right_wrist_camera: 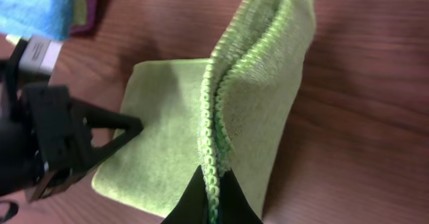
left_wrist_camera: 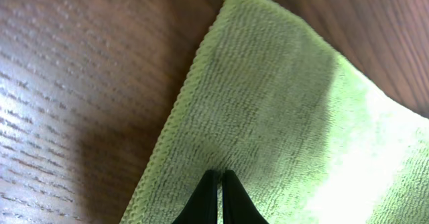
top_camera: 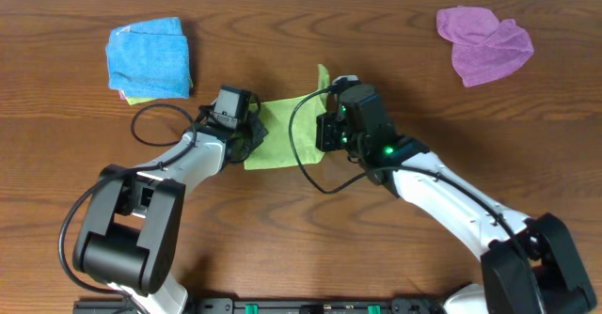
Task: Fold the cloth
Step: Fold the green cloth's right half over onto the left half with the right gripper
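The lime-green cloth (top_camera: 282, 137) lies at the table's middle between my two grippers. My left gripper (top_camera: 246, 133) is shut, its tips pinched on the cloth's left part (left_wrist_camera: 281, 103) near the stitched edge; the tips (left_wrist_camera: 219, 177) meet on flat fabric. My right gripper (top_camera: 326, 132) is shut on the cloth's right edge and holds it raised in a standing fold (right_wrist_camera: 258, 63), the doubled hem running between its fingers (right_wrist_camera: 214, 187). The rest of the cloth lies flat (right_wrist_camera: 167, 137). The left gripper also shows in the right wrist view (right_wrist_camera: 74, 137).
A bright blue folded cloth (top_camera: 149, 55) lies at the back left on other cloth pieces; it also shows in the right wrist view (right_wrist_camera: 37, 6). A purple cloth (top_camera: 482, 41) lies crumpled at the back right. The wooden table (top_camera: 395, 60) surrounds them.
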Robot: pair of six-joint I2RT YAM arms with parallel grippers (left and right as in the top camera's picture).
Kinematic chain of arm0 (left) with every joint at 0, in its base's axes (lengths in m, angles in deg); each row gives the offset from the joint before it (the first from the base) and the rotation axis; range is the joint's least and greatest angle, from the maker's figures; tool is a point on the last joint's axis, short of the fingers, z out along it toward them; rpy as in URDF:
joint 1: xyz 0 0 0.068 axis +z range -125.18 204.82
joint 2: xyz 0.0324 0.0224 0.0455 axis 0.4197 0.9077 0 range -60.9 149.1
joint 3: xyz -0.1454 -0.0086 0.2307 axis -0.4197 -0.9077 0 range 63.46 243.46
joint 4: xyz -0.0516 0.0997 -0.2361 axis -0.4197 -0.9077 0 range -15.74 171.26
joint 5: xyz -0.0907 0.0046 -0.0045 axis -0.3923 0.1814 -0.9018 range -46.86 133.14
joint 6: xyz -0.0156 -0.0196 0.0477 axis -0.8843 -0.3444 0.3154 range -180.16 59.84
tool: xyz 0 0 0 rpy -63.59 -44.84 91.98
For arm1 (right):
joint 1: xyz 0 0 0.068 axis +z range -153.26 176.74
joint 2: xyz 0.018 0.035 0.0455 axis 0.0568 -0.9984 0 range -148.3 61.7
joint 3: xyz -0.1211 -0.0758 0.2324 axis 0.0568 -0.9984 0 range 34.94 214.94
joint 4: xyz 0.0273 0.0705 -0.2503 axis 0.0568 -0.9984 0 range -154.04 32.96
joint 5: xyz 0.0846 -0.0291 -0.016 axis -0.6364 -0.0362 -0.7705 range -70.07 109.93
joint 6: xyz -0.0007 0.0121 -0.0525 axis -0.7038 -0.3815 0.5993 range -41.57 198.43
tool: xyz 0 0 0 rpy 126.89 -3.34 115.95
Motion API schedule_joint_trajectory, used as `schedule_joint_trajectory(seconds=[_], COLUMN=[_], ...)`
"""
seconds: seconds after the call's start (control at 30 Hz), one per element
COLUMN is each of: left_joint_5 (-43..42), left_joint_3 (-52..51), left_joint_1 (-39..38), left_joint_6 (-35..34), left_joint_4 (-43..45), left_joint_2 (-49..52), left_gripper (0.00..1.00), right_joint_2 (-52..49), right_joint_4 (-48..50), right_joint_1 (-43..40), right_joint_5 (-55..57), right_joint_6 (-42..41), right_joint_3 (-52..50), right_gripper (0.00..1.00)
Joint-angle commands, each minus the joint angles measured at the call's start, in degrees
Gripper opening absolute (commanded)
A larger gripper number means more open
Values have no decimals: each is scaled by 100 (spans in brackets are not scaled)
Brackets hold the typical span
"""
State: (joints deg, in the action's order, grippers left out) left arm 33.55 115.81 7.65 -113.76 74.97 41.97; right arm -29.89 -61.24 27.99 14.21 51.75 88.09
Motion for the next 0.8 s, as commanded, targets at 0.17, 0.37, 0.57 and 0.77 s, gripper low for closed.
schedule_joint_trajectory(seconds=[0.17, 0.37, 0.57, 0.77], left_joint_5=[-98, -90, 35, 81], left_joint_3=[472, 612, 612, 616], left_joint_1=[271, 579, 1156, 1504], left_joint_6=[835, 1185, 1659, 1897], left_joint_4=[-511, -946, -1447, -1637], left_joint_2=[-37, -487, -1152, -1467], left_gripper=[6, 6, 6, 6], right_joint_2=[-315, -739, -1263, -1668], right_joint_4=[251, 149, 13, 13], right_joint_1=[457, 686, 931, 1211], right_joint_5=[114, 116, 39, -52], right_joint_6=[59, 107, 105, 105], right_joint_3=[308, 841, 1281, 1491], right_gripper=[1, 1, 1, 1])
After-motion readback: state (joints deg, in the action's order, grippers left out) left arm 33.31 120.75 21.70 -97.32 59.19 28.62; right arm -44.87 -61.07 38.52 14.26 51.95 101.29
